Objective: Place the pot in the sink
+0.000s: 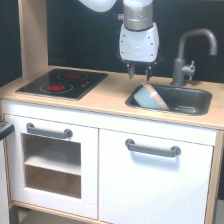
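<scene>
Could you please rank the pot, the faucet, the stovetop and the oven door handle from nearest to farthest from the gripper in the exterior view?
From the gripper:
1. Pot, just below, tilted in the sink.
2. Faucet, on the view's right.
3. Stovetop, on the view's left.
4. Oven door handle, lower left.

Pot in sink

We are seeing the light blue pot [148, 97] leaning tilted inside the dark grey sink [192, 101].
</scene>
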